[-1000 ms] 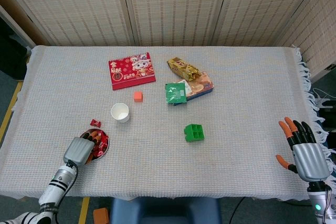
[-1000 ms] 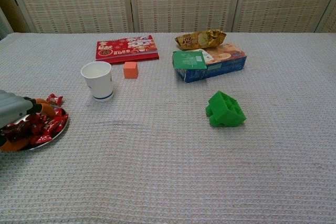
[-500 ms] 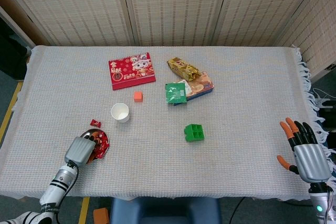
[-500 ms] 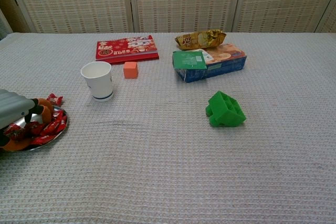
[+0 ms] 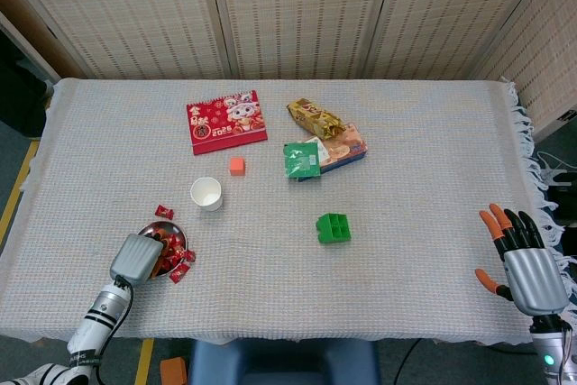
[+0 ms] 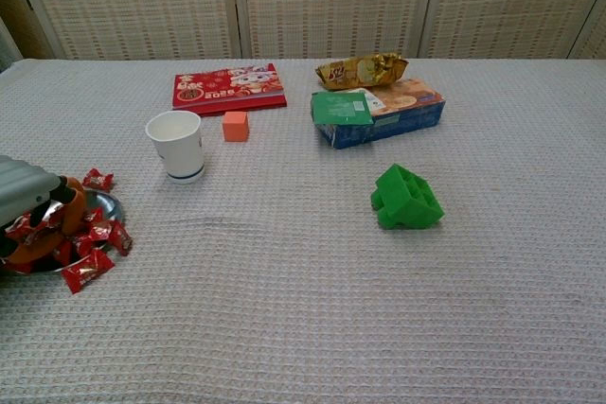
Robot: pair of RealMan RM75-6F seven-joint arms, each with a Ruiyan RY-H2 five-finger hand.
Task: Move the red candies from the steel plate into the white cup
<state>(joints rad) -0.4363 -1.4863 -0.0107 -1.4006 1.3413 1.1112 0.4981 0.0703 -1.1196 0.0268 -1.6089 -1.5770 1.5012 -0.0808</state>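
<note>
My left hand (image 6: 26,210) down over the steel plate (image 6: 102,200), fingers (image 6: 66,218) curled into the red candies (image 6: 90,243), grip unclear to me, several candies on the worktop (image 6: 312,272), white cup (image 6: 176,145) near, right hand (image 5: 527,268) spread, empty.

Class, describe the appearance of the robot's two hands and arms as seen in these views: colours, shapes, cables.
The right hand has a boxy silver-grey back, black fingers and orange fingertips. The left hand has the same silver-grey casing, with orange fingertips in the chest view. The left arm is silver and white, ringed in black, with a black cable alongside.
</note>
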